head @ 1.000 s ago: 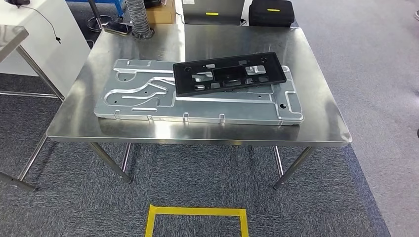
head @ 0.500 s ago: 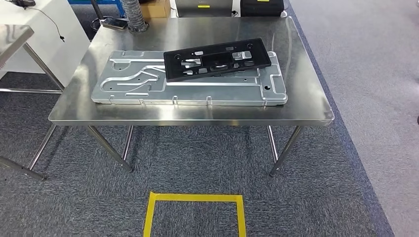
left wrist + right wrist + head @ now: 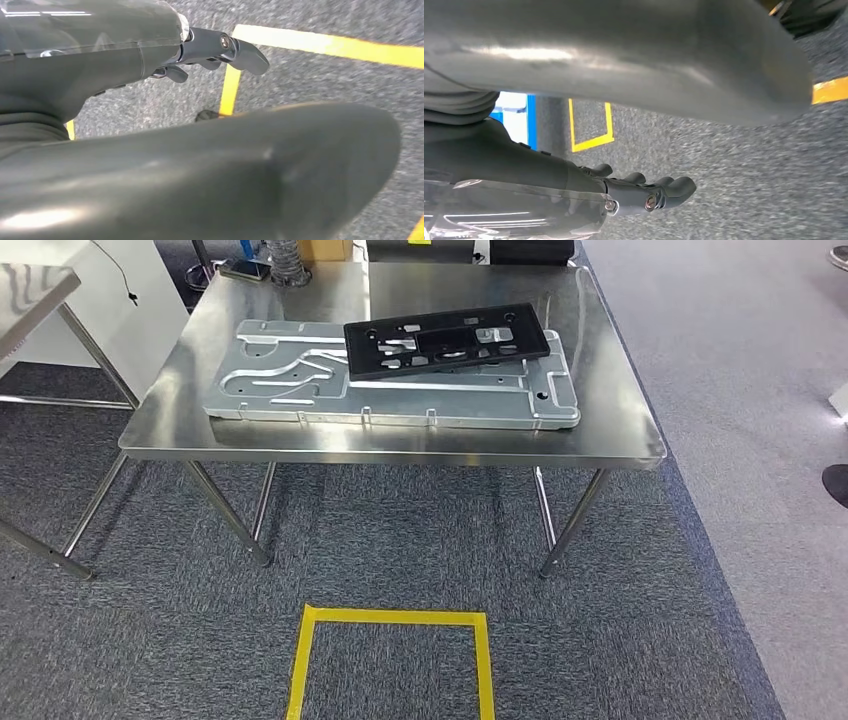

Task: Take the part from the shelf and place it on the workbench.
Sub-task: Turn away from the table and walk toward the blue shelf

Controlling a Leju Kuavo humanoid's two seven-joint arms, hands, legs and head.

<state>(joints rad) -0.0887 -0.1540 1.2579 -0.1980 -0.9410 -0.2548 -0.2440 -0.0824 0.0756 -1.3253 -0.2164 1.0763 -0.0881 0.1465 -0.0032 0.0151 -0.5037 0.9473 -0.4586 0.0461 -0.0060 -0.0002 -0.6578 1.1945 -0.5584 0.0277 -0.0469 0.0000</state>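
Black part [image 3: 447,340] lies lengthwise left-right atop the grey plate [image 3: 390,380] on the worktop [image 3: 620,410], far ahead; left hand [image 3: 210,50] and right hand [image 3: 644,192] hang empty, fingers loosely apart.

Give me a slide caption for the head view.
Black plastic frame lying on a stamped metal panel atop a steel workbench.
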